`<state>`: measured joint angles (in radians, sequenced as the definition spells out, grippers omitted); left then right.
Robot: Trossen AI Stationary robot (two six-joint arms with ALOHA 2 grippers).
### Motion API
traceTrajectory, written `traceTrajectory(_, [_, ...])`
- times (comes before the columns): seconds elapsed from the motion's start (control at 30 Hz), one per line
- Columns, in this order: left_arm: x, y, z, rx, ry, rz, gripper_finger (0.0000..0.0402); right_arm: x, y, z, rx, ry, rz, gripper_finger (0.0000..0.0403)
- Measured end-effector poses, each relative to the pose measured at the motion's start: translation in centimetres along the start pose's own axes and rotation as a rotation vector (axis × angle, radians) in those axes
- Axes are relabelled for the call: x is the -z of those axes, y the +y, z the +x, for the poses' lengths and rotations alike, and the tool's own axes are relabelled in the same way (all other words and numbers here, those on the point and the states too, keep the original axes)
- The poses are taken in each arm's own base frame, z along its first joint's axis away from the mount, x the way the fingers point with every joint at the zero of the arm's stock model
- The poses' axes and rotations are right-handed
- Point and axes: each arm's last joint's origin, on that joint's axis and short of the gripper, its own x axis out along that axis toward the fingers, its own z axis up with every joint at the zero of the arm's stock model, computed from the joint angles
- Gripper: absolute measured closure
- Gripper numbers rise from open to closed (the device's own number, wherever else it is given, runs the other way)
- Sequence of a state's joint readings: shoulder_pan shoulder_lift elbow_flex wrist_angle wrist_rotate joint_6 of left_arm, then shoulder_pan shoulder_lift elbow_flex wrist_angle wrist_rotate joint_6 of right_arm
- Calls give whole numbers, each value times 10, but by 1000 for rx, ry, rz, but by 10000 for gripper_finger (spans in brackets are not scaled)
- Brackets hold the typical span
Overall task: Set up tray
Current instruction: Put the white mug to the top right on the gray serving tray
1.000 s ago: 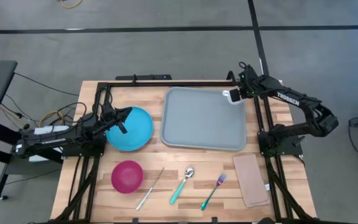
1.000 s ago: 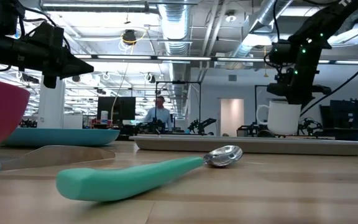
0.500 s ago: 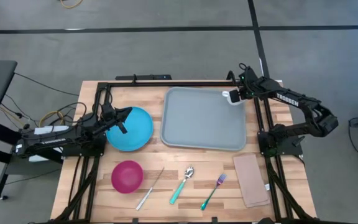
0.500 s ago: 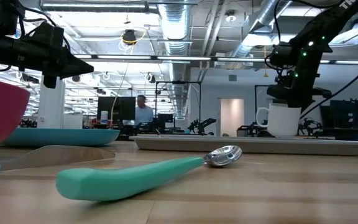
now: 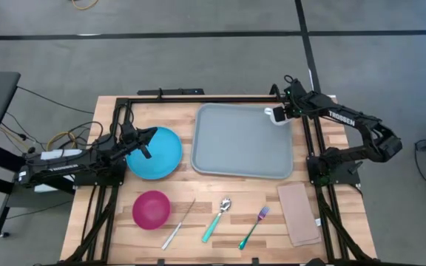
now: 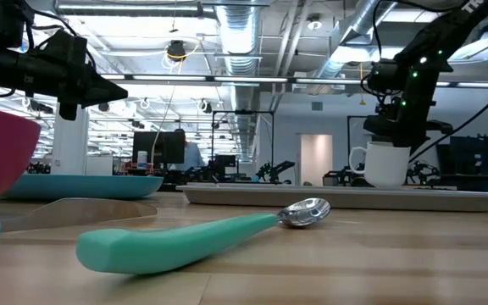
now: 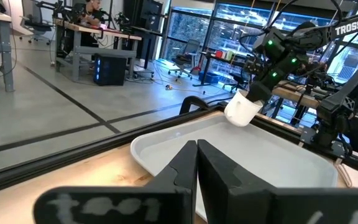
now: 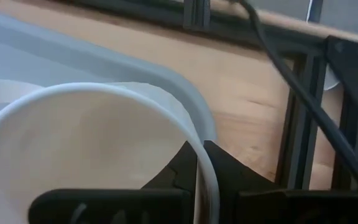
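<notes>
Grey-blue tray (image 5: 242,140) lying flat, long axis left-right, right gripper (image 5: 280,114) jaws pinching white mug (image 5: 274,114) rim

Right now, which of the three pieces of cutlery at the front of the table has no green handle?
The knife, the leftmost of the three, beside the pink bowl. It is plain and silvery, while the spoon and the fork have green handles.
</notes>
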<state>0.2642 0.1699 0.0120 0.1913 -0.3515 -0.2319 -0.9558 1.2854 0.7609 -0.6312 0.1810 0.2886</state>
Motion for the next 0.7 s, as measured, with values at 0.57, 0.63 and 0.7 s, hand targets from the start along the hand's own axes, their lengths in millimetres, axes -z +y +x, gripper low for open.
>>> traceTrajectory(0.57, [0, 0, 0, 0, 0, 3, 402, -9, 9, 33, 7, 46, -35, 359])
traceTrajectory(0.63, [0, 0, 0, 0, 0, 4, 401, -6, 8, 33, 2, 66, -41, 349])
traceTrajectory(0.7, [0, 0, 0, 0, 0, 3, 401, -6, 8, 31, 0, 57, -40, 340])
